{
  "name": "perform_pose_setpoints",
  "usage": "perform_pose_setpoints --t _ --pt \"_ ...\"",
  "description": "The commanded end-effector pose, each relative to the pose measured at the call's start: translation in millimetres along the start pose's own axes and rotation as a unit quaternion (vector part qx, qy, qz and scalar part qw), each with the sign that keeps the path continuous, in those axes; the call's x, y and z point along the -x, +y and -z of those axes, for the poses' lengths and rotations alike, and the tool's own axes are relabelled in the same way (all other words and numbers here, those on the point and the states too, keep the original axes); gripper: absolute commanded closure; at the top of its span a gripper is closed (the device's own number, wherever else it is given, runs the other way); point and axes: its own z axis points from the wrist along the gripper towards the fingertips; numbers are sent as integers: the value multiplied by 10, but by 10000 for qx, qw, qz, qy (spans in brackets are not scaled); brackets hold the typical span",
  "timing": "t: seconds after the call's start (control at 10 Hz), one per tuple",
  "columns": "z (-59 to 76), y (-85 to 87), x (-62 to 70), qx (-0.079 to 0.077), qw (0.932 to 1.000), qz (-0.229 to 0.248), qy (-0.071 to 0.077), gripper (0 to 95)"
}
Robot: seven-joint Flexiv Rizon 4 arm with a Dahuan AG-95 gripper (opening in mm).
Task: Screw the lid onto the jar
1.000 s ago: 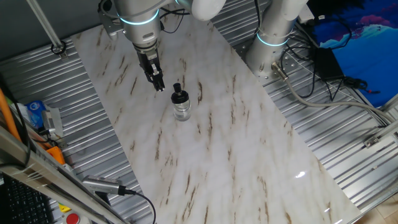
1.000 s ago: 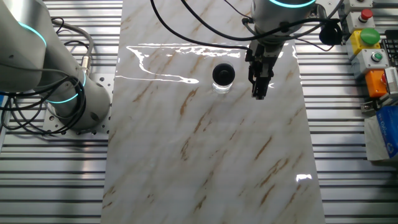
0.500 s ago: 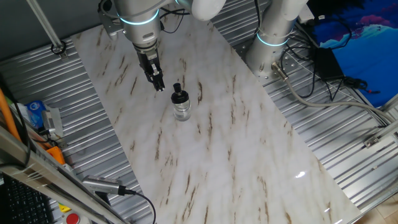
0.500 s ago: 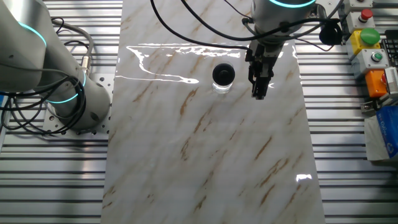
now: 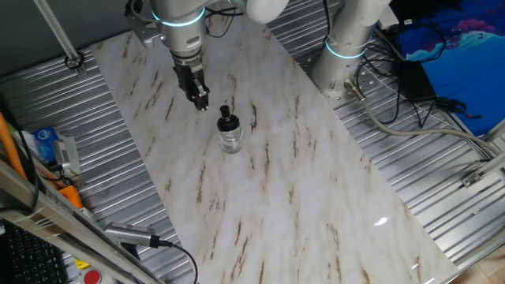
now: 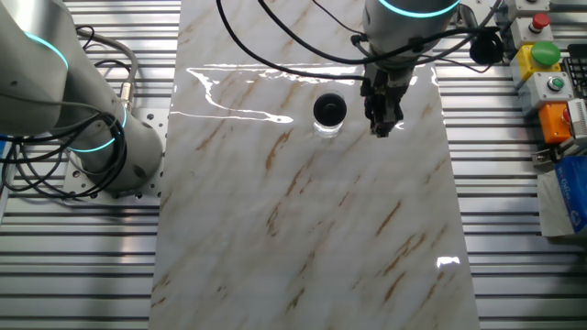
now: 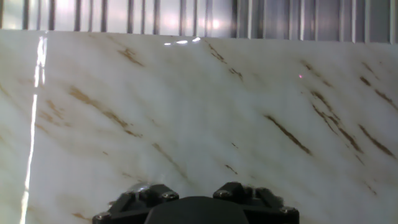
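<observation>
Two fixed views | lid (image 5: 226,120) on jar (image 5: 230,140) | pincer (image 5: 203,103) apart

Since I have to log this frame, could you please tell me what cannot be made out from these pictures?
- Thread engagement: the lid sits on the jar, but both are too small in both fixed views to show whether it is screwed tight.
- Gripper opening: the fingers look close together in both fixed views, too small to judge.
- Hand view: fingertips are cut off by the bottom edge; the jar is out of frame.
- Jar contents: glass too small.
</observation>
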Motion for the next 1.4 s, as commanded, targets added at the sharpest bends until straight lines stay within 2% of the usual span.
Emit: perform_pose_setpoints --t 0.1,1.4 --pt "-6 0 9 -6 10000 -10 7 950" --pt "-6 0 9 -27 9999 146 10 950"
